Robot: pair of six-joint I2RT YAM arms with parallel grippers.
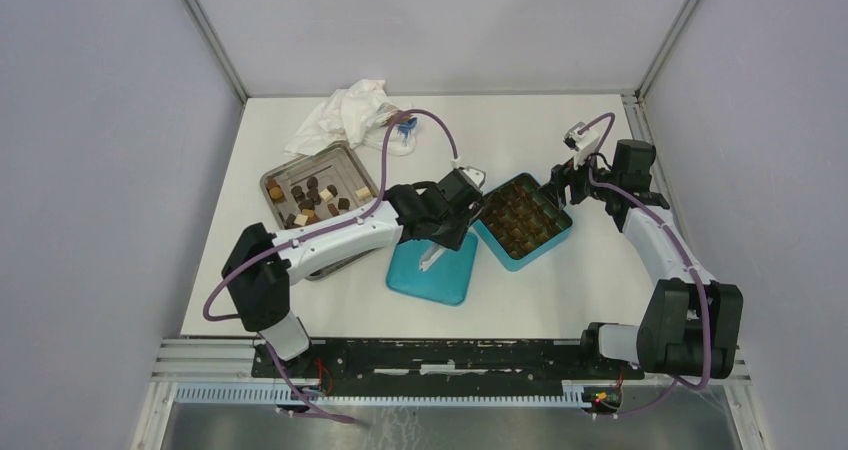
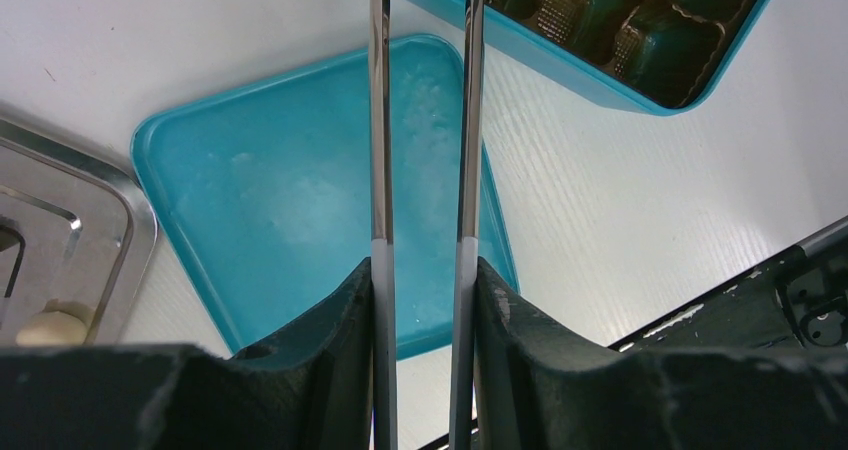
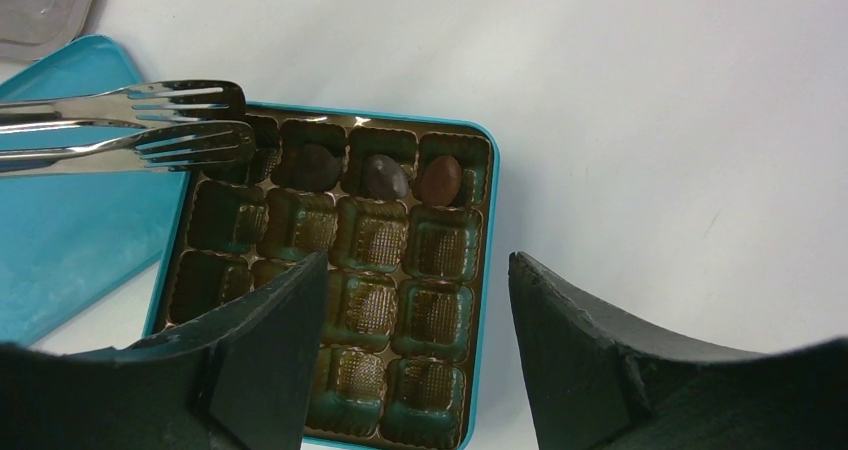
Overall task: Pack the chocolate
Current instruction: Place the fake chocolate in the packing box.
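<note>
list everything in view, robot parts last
chocolate in tray: many, dark brown to cream, left
chocolate in box: three visible, brown, row by tong tips
tray: one, silver, left
box: one, teal, brown insert, centre right
lid: one, teal, beside the box
tongs: one, silver, tips over box corner
cloth: one, white, far edge
small blue thing: one, blue, by cloth
left gripper: one, black, jaws shut on tongs, above lid
right gripper: one, black, jaws open, above box

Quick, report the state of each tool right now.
Left tool: closed, holding the metal tongs.
Right tool: open, holding nothing.
</note>
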